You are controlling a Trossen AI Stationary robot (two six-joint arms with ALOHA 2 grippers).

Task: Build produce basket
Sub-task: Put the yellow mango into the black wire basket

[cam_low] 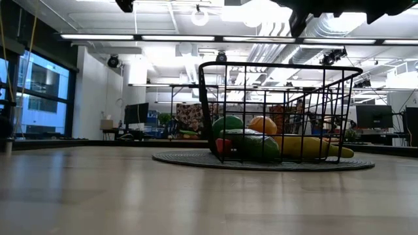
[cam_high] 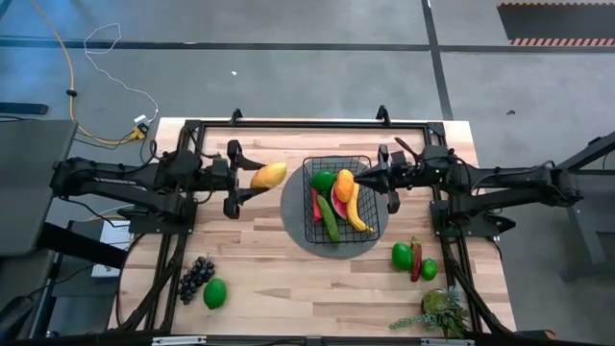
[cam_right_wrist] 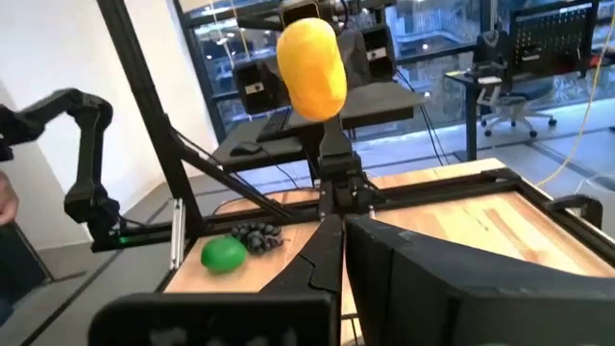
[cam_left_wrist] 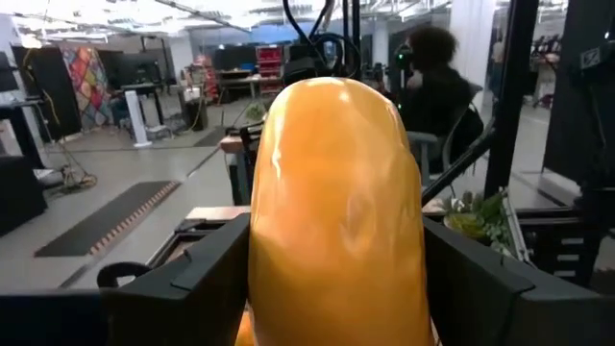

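Observation:
My left gripper (cam_high: 248, 182) is shut on a yellow-orange oval fruit (cam_high: 270, 175), held up in the air left of the basket. The fruit fills the left wrist view (cam_left_wrist: 336, 211) and shows far off in the right wrist view (cam_right_wrist: 311, 67). The black wire basket (cam_high: 369, 160) stands on a dark grey round mat (cam_high: 293, 213). It holds a banana (cam_high: 356, 211), an orange fruit (cam_high: 344, 184), a green fruit (cam_high: 324, 179), a cucumber (cam_high: 330, 221) and a red piece (cam_high: 316, 206). My right gripper (cam_high: 363, 179) is shut and empty above the basket's right side. My left gripper pinches the yellow-orange fruit between its two fingers (cam_left_wrist: 192, 279), on the fruit's two sides near its left end (cam_high: 257, 180). The fingers come level from the table's left. The fruit sticks out ahead of them toward the basket, lifted clear of the table.
Purple grapes (cam_high: 197, 277) and a green round fruit (cam_high: 215, 292) lie near the front left. Two green fruits (cam_high: 402, 255) (cam_high: 429, 269) and a red chili (cam_high: 415, 261) lie front right, by a leafy plant (cam_high: 437, 312). A person sits beyond the table (cam_left_wrist: 432, 67).

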